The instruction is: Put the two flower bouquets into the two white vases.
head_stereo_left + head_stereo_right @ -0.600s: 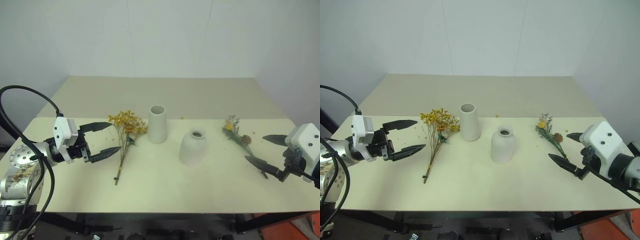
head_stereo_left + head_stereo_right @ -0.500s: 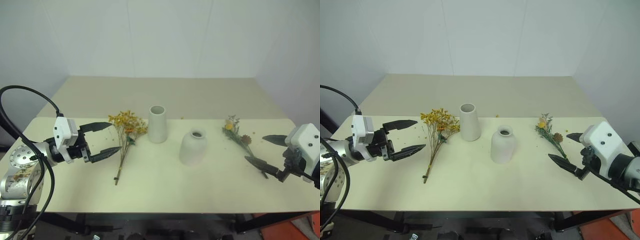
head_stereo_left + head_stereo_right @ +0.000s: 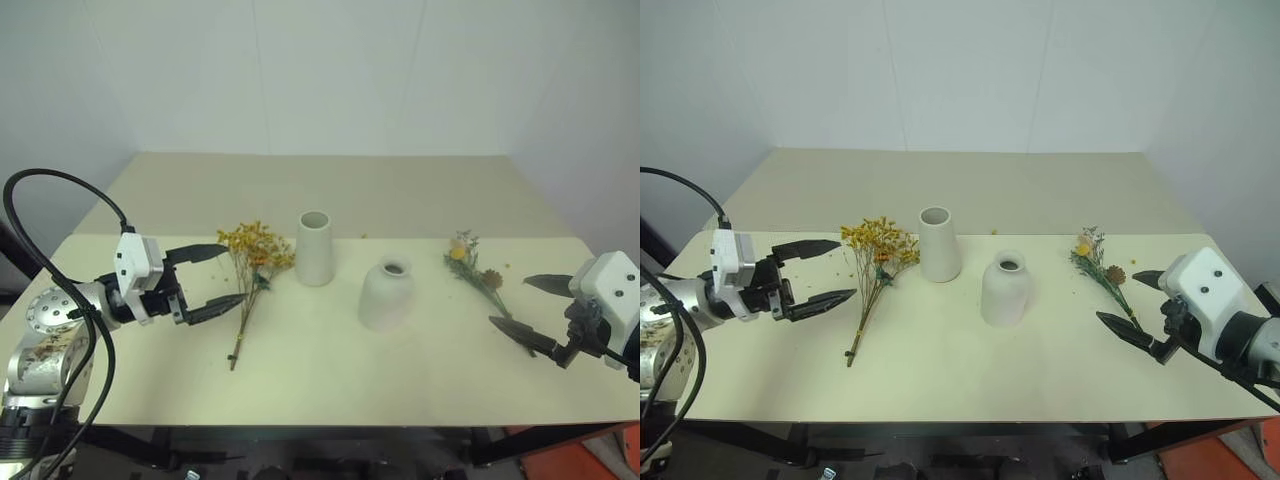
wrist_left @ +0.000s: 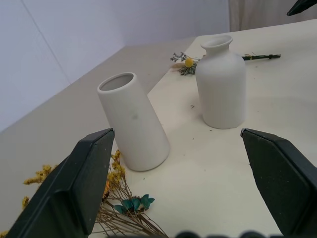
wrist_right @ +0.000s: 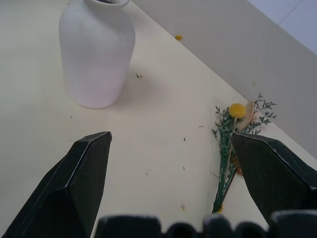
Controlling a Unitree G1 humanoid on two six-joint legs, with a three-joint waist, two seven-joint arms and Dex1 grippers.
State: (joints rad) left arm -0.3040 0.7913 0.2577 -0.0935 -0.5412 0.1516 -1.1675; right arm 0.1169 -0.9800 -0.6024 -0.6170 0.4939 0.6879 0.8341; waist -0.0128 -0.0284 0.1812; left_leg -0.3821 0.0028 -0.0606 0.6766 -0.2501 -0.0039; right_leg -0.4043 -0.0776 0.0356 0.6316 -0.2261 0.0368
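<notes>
The bushy yellow bouquet lies flat on the table, its stems pointing toward the front edge. Just left of it my left gripper hovers open and empty. The tall cylinder vase stands upright right of those blossoms, and the squat narrow-necked vase stands further right and nearer. The smaller bouquet with a yellow ball and brown cone lies at the right. My right gripper stands open by its stem end, not holding it. In the left wrist view, both vases appear between the fingers.
The cream table has bare room in front of the vases and along its front edge. A white wall rises behind it. Small petal crumbs lie scattered near both bouquets.
Both grippers have barely shifted. Bouquets and vases lie as before.
</notes>
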